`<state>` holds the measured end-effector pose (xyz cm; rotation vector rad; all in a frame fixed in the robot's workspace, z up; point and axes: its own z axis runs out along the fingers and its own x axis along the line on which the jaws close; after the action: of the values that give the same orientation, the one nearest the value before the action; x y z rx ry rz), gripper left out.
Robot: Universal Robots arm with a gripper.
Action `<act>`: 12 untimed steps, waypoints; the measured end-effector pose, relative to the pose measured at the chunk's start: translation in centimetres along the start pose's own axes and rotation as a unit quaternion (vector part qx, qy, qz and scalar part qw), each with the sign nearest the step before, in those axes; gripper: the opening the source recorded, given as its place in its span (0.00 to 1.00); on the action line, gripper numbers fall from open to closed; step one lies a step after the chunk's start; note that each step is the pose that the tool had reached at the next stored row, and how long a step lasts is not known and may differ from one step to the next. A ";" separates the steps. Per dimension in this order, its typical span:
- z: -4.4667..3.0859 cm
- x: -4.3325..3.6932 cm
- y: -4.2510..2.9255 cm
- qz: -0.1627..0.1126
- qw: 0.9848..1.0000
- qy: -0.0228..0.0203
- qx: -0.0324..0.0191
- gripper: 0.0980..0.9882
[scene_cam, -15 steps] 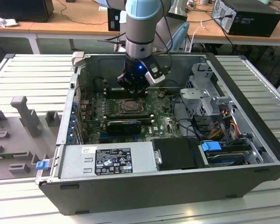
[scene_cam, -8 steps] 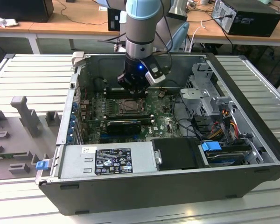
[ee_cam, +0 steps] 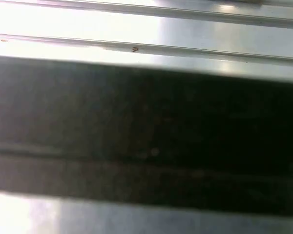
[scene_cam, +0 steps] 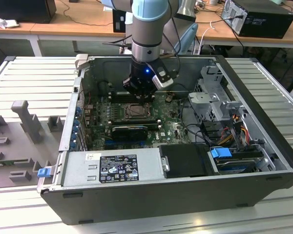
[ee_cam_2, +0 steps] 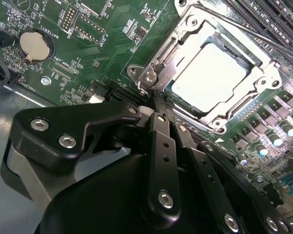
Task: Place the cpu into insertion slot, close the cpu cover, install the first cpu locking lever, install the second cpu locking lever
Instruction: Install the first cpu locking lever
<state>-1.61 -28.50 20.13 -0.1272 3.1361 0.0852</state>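
In the second wrist view the cpu point(ee_cam_2: 210, 73), a pale silver square, lies seated in the insertion slot point(scene_cam: 136, 111). The cpu cover point(ee_cam_2: 263, 83), a silvery frame, lies flat around it. One thin locking lever point(ee_cam_2: 263, 36) runs along the socket's far side. Another locking lever point(ee_cam_2: 161, 58) lies along the near side and ends in a hook at the corner. My gripper point(ee_cam_2: 151, 100) is shut, its black fingers pressed together with nothing seen between them, and its tips sit at that hooked corner. In the exterior view the gripper point(scene_cam: 139, 97) hangs just above the slot inside the open computer case.
Long black memory slots point(ee_cam_2: 278, 14) lie beside the socket and a coin battery point(ee_cam_2: 34, 44) sits on the green board. A long black card point(scene_cam: 129, 130), the power supply point(scene_cam: 112, 168) and a metal drive cage point(scene_cam: 215, 97) crowd the case interior.
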 end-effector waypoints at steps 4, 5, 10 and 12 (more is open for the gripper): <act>0.01 -0.01 0.00 0.000 1.000 0.000 -0.005 0.01; -0.08 -0.02 0.02 0.000 1.000 -0.001 -0.006 0.01; -1.73 -0.03 0.04 0.000 1.000 -0.001 -0.006 0.01; -1.74 -0.01 -0.12 0.000 1.000 -0.001 -0.006 0.01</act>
<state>-1.59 -28.71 21.86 -0.1270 3.1350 0.1037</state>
